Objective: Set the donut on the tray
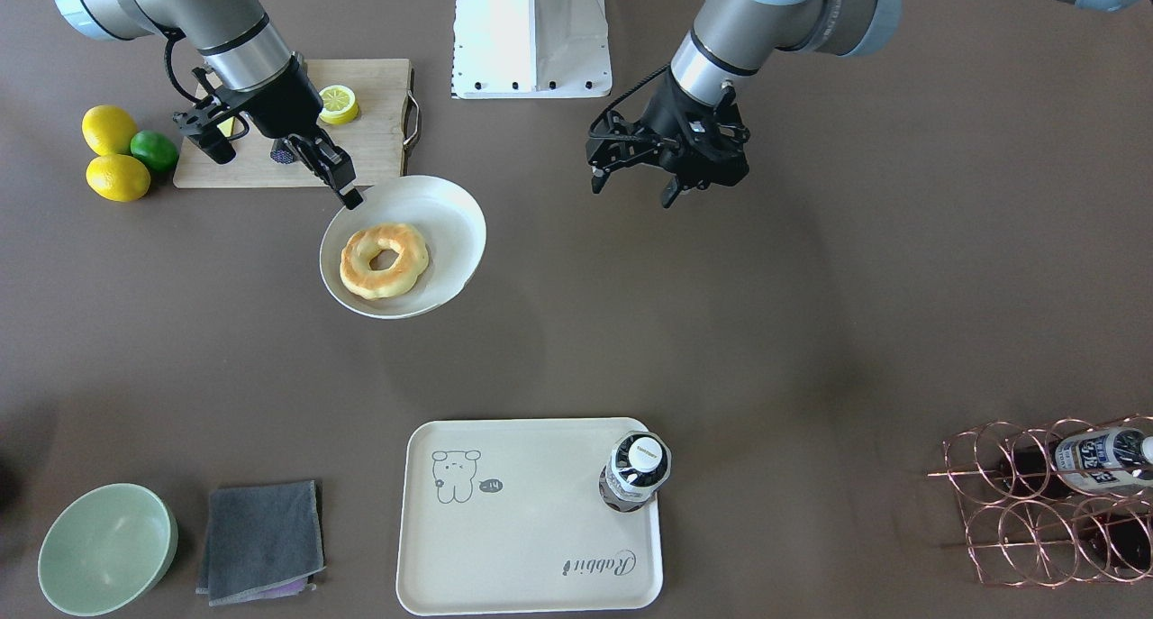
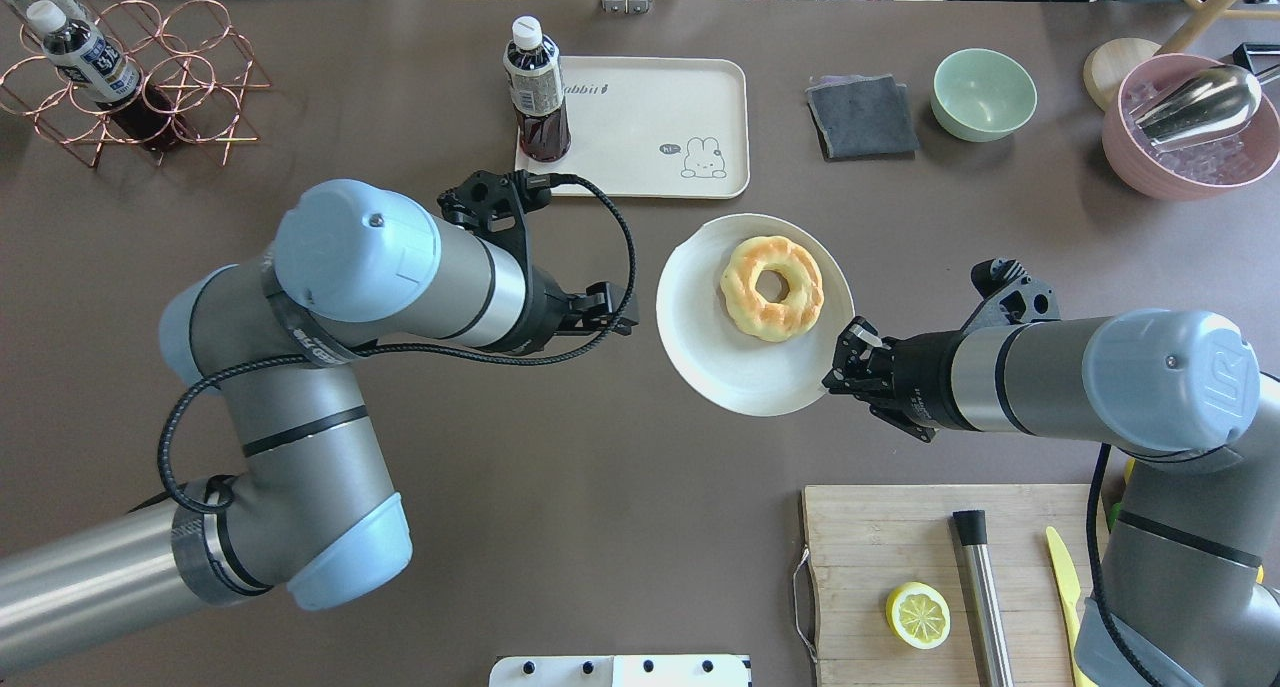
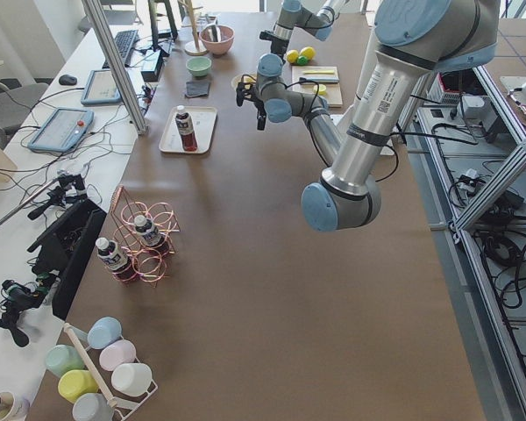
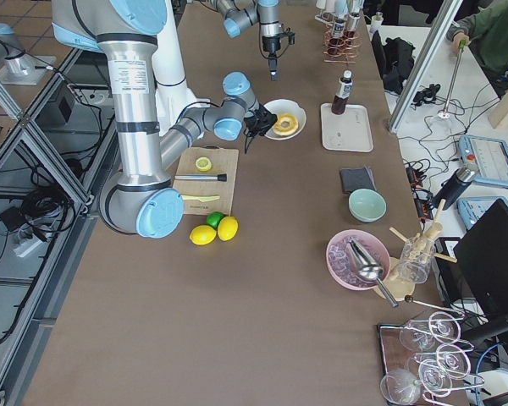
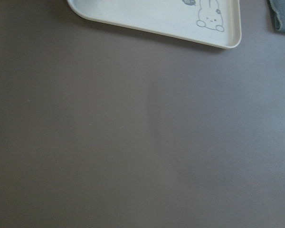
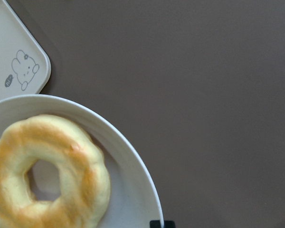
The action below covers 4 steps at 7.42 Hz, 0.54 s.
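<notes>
The golden-yellow donut (image 1: 385, 259) lies on a round white dish (image 1: 450, 213), also in the overhead view (image 2: 771, 287) and the right wrist view (image 6: 47, 171). My right gripper (image 1: 349, 195) is shut on the dish's rim (image 2: 700, 337) and holds it, slightly tilted, above the table. The cream tray (image 1: 531, 520) with the rabbit drawing lies across the table (image 2: 640, 137), apart from the dish; a corner shows in the left wrist view (image 5: 156, 14). My left gripper (image 1: 630, 182) is open and empty, hanging above bare table beside the dish.
A dark drink bottle (image 1: 635, 470) stands on the tray's corner. A wooden cutting board (image 1: 378, 150) with a lemon half (image 1: 339, 104) is behind the dish. Lemons and a lime (image 1: 152, 150), a green bowl (image 1: 106, 547), a grey cloth (image 1: 261, 538) and a copper wire rack (image 1: 1054, 502) stand around.
</notes>
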Each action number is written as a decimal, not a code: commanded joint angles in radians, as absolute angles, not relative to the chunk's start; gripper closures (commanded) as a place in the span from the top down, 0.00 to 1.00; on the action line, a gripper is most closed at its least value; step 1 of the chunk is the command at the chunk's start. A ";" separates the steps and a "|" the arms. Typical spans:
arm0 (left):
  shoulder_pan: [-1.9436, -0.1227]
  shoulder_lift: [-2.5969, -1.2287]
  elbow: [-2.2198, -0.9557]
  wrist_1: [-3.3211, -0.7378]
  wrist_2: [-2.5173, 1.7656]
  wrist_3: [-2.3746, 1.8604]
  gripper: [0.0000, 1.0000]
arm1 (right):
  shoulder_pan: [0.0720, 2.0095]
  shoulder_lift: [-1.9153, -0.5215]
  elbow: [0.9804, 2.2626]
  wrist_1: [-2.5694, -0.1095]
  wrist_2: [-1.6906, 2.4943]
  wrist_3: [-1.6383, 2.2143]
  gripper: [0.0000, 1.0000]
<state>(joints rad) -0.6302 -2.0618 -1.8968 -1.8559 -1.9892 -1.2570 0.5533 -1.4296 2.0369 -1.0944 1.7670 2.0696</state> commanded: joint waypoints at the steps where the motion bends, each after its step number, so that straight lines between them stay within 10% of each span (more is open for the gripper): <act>1: -0.818 -1.886 -1.933 -1.874 -2.173 -0.983 0.99 | 0.661 -1.253 1.892 -1.226 1.807 2.068 0.00; 4: -1.004 -1.687 -1.899 -1.957 -2.289 -0.673 0.99 | 0.725 -1.010 1.662 -1.324 1.818 2.075 0.00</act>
